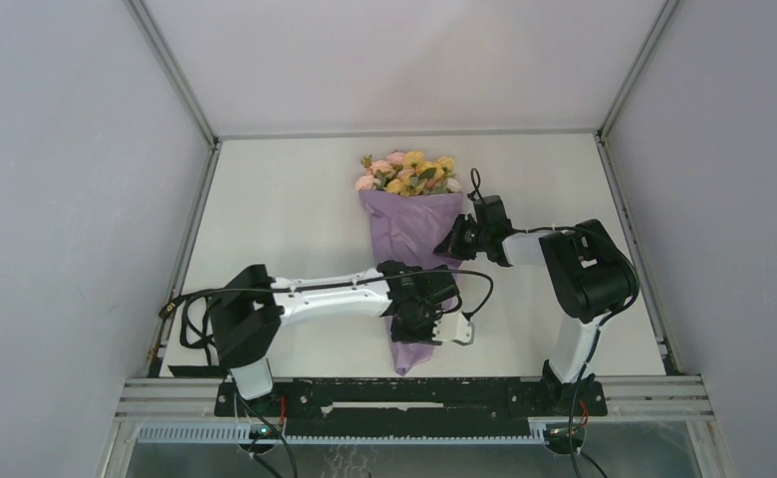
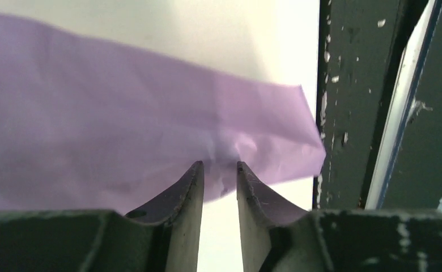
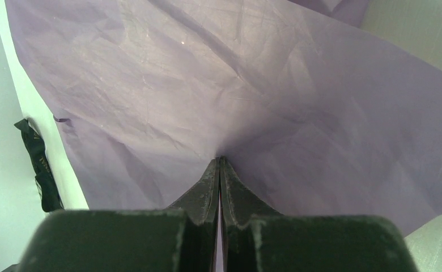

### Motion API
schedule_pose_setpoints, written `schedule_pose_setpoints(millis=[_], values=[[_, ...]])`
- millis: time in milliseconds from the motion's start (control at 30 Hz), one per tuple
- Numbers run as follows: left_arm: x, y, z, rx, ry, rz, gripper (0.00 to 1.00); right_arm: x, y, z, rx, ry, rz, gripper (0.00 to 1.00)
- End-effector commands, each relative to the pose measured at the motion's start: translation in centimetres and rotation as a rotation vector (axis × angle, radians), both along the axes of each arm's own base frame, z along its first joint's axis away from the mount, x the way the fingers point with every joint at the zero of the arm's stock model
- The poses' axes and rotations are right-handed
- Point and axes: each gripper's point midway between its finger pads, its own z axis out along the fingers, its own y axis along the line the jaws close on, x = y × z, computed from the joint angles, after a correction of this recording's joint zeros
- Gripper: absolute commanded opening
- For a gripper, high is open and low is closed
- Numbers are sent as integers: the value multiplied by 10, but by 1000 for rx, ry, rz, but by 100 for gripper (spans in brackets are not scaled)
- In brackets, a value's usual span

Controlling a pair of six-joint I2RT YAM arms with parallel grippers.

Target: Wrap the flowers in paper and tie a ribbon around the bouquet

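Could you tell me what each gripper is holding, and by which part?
The right gripper is shut on the paper, pinching its right edge below the flowers. The left gripper is mostly shut at the paper's narrow end, clamping nothing.

Left wrist view: paper (image 2: pixel 122 113) is out of focus and runs off the 9 o'clock edge. Can't tell whether it's nipped between the left claw (image 2: pixel 220 165) tips or just lies behind them.
Right wrist view: paper is cut off at 12 and 3 o'clock. Only a scrap of ribbon (image 3: pixel 40 167) shows at 9 o'clock, its lower end lost behind the right claw (image 3: pixel 219 160) body, lettering too faint to read.
Top view: flowers (image 1: pixel 407 171) have their stems buried inside the paper cone. Left claw covers the cone's lower part toward 6 o'clock, its tips hidden under its own body.
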Motion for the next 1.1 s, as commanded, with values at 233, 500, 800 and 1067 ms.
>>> schedule_pose_setpoints(millis=[233,500,800,1067], values=[[-58,-11,-60,57,28,-198,34,-4,-7,-13,-85,16,-9,10],[-48,-1,-69,101,137,-142,34,-8,-9,36,-31,-49,31,31],[-48,4,-75,113,241,-118,35,-23,-61,69,-152,-54,-73,56],[-47,5,-76,123,242,-108,35,-24,-53,39,15,21,-88,80]])
